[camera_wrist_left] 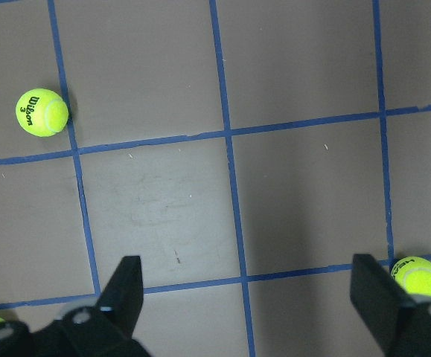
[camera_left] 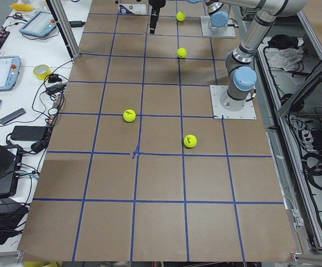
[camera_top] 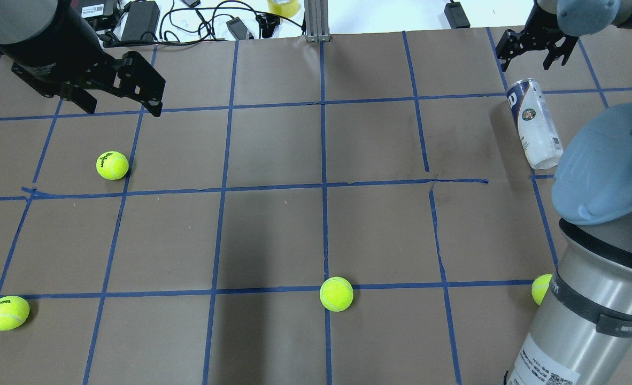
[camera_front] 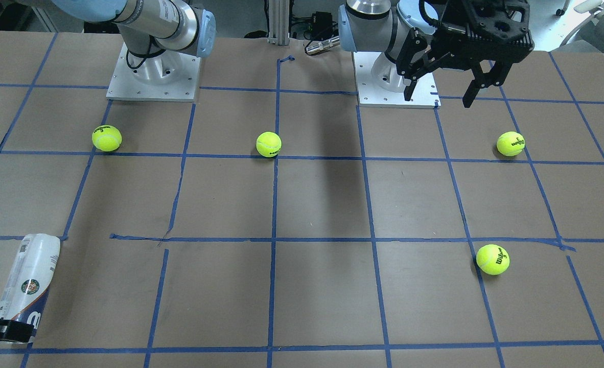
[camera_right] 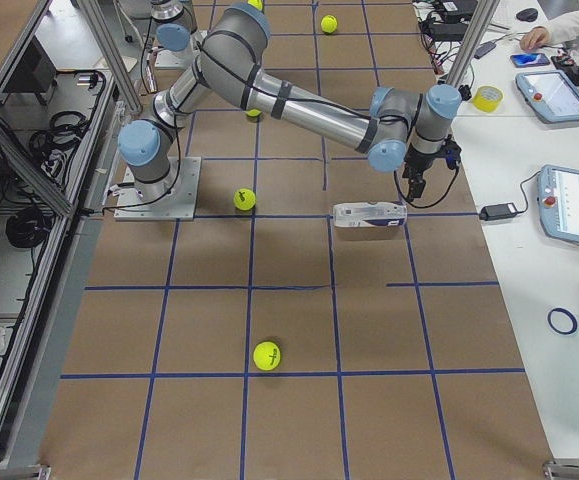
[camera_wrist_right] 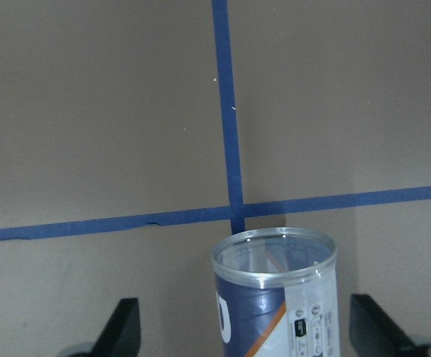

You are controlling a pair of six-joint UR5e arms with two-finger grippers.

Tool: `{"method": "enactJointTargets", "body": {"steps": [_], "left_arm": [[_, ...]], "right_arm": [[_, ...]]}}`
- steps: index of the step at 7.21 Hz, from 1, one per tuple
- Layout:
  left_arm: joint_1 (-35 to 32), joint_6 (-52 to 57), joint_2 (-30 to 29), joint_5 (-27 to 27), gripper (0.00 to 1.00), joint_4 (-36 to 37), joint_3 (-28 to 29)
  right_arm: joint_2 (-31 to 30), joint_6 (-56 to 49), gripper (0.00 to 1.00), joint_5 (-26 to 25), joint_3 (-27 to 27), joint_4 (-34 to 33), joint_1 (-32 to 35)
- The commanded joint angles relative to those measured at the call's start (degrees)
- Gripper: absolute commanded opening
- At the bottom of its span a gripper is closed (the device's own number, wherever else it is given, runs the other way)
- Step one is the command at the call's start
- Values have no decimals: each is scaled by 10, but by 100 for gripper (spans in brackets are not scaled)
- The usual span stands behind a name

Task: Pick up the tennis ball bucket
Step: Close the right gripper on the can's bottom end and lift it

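Note:
The tennis ball bucket (camera_top: 534, 124) is a clear can with a white label and a navy band. It lies on its side at the table's far right; it also shows in the front view (camera_front: 26, 286) and the exterior right view (camera_right: 369, 215). My right gripper (camera_top: 526, 65) is open and hovers at the can's open navy end. In the right wrist view the can's rim (camera_wrist_right: 275, 253) sits between the spread fingers (camera_wrist_right: 122, 327), untouched. My left gripper (camera_top: 123, 104) is open and empty, raised over the far left; its wrist view shows both fingers (camera_wrist_left: 126, 290) above the table.
Several yellow-green tennis balls lie loose: one at far left (camera_top: 112, 165), one at near left (camera_top: 7, 313), one near the middle (camera_top: 336, 293), one beside the right arm's base (camera_top: 541, 289). Cables and a tape roll (camera_top: 283, 6) lie beyond the far edge.

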Motion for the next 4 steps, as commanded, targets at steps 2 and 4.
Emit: {"method": "enactJointTargets", "body": {"steps": [2,4], "left_arm": [[0,0,0,0,100,0,0],[0,0,0,0,100,0,0]], "right_arm": [[28,-35,100,-2,19,-21,-17],[35,-34,100,0,27,-24,-18]]}}
